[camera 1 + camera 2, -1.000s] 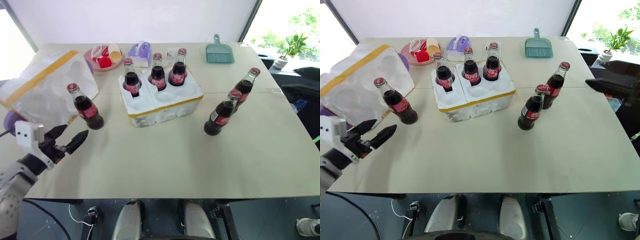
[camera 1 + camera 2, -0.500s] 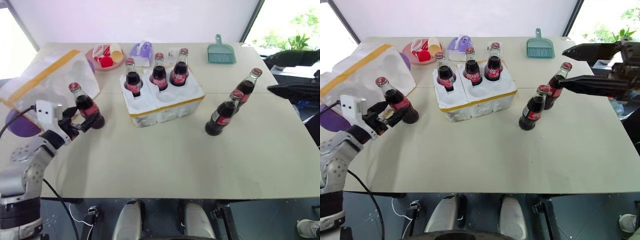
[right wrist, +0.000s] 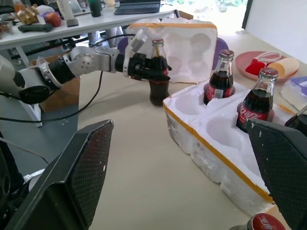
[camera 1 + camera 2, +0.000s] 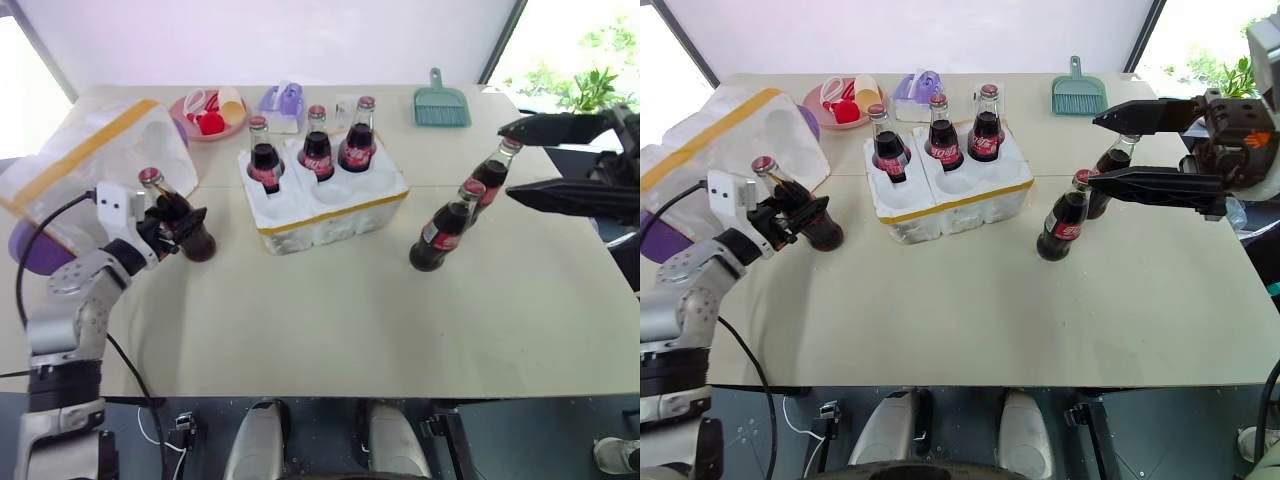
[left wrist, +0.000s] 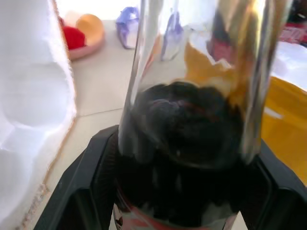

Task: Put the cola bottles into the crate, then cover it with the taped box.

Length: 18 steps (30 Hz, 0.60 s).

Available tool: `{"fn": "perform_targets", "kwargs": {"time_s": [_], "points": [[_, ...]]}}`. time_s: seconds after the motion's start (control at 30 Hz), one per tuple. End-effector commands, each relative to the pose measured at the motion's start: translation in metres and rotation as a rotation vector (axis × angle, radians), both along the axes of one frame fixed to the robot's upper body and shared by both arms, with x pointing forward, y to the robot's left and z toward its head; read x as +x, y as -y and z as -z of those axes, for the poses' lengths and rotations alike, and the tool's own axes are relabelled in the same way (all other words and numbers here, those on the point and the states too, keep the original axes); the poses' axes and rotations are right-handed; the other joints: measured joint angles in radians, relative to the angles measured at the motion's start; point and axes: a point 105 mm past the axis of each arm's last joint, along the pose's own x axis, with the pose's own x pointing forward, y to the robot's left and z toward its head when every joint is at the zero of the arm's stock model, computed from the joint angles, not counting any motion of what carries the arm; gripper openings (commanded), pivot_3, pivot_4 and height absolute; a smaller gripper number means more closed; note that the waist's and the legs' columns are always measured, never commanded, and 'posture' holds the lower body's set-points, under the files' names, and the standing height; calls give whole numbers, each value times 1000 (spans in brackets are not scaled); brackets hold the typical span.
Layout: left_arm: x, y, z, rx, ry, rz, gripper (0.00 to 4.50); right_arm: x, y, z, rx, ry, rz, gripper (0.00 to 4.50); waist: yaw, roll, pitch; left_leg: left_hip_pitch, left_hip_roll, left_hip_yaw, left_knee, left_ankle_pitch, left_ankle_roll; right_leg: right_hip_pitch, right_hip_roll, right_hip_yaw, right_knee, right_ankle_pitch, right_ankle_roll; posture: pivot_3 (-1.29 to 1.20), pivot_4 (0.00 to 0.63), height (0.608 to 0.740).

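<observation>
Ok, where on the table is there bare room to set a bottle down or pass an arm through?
The beige table is bare across its near half, in front of the white styrofoam crate. The far edge is crowded: pink plate, purple container, teal dustpan. The yellow-taped foam box fills the left corner.

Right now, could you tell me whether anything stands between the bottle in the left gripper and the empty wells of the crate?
Nothing visible does. The cola bottle at the left gripper has bare table between it and the crate, whose three near wells are empty.
</observation>
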Motion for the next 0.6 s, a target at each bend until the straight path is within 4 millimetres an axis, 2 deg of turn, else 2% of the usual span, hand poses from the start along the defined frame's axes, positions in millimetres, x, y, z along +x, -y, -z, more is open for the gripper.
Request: {"fn": "perform_targets", "kwargs": {"time_s": [0.03,0.17,0.27,0.3,0.43,0.6], "points": [[-29,10,-41,4,41,179,2617,-6,-1,-7,8,47,0,4500,-1,-2,1,0,0,0,0,0,0,-1,0,0,0,0,0,0,150,736],[-57,30,-67,1,-10,396,2617,-5,0,-2,10,41,22,4500,3,-4,3,-1,0,0,0,0,0,-2,0,0,2,0,0,0,150,736],[-68,68,-106,-56,39,624,2617,-5,0,0,28,39,40,4500,14,-4,3,-1,0,-1,2,0,0,-1,0,-1,2,0,0,0,150,736],[-69,75,-113,-63,49,658,2617,-4,0,0,31,39,42,4500,17,-5,4,-2,0,-2,3,0,0,0,0,-1,2,0,-1,0,150,736],[-33,108,-130,-6,140,659,2617,-6,-2,4,35,43,57,4500,18,-4,3,-3,-1,-2,8,0,0,2,0,-1,2,0,0,0,150,736],[10,116,-126,58,176,595,2617,-8,0,6,48,47,93,4500,3,-5,3,-2,-1,-2,9,0,0,1,0,-1,6,0,0,0,150,736]]}}
